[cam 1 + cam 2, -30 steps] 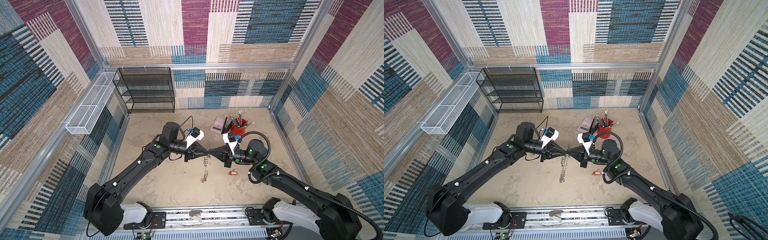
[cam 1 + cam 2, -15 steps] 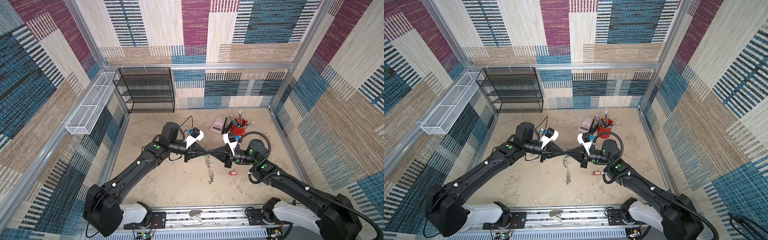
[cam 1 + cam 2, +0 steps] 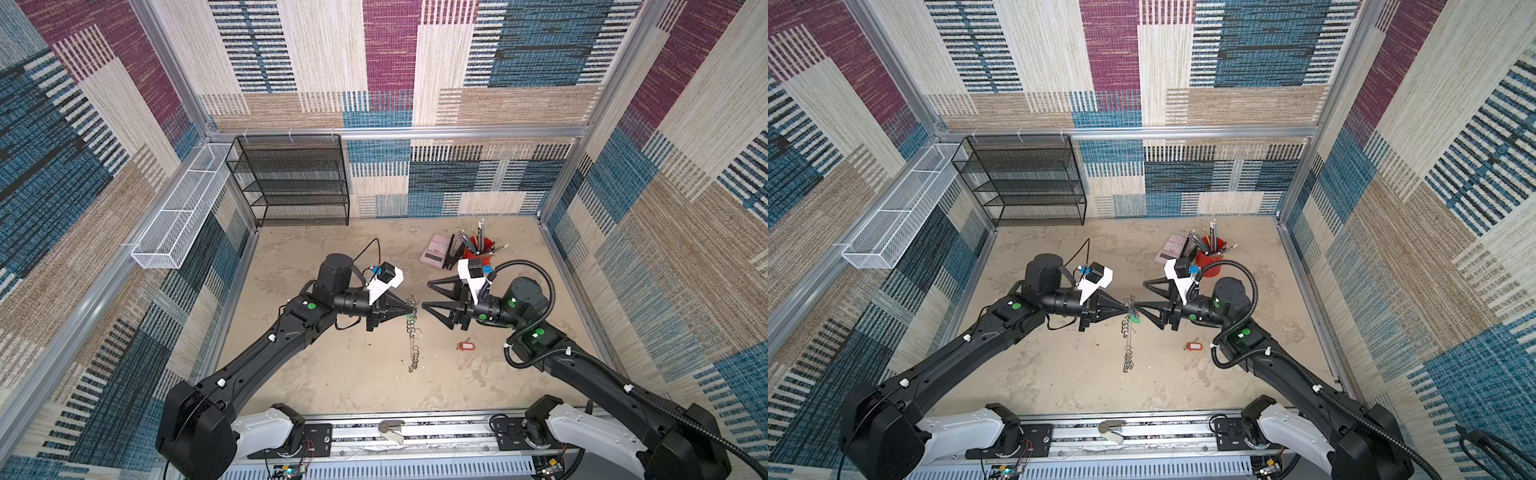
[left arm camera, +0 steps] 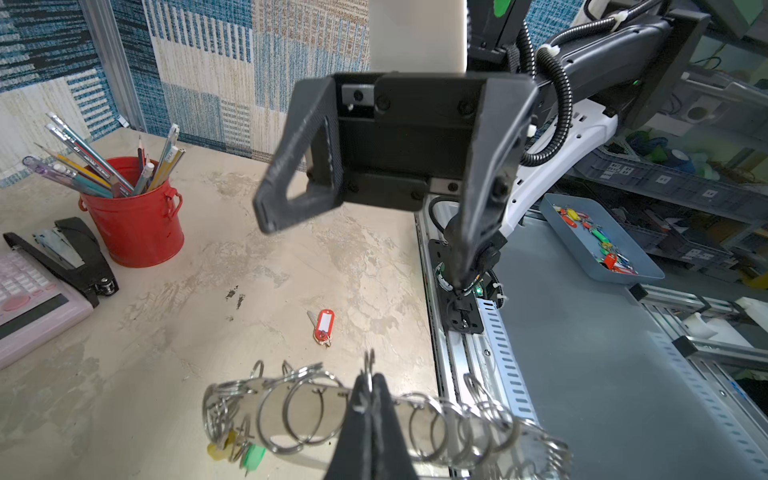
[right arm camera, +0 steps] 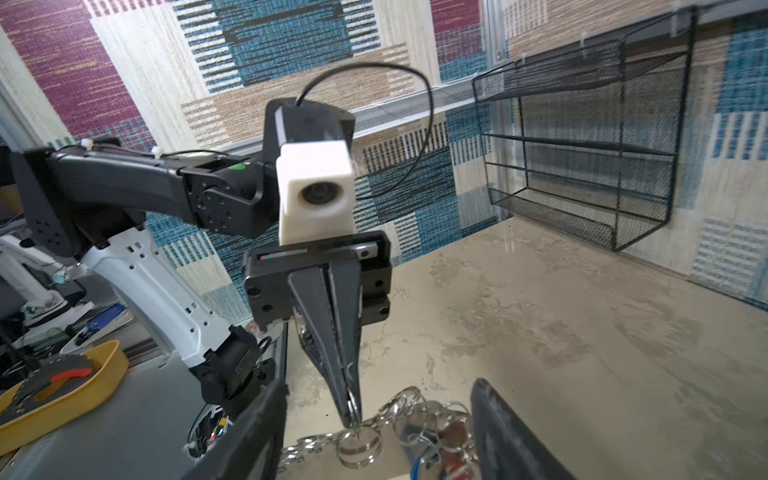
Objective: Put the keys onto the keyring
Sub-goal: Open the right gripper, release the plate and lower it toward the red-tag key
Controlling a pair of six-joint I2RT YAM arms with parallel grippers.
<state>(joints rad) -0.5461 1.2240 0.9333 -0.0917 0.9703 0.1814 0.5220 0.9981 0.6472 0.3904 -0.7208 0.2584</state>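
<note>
Beige tabletop, patterned walls. At nine o'clock of centre, the left gripper is clamped on the keyring, which dangles toward six. At three, the right gripper gapes empty: best go for the red-tagged key at five, gripping its tag. Threaded keys are too blurred to count.

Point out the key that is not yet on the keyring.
The red-tagged key, lying alone on the table. It touches nothing else, while the green tag and yellow tag already hang on the keyring.
</note>
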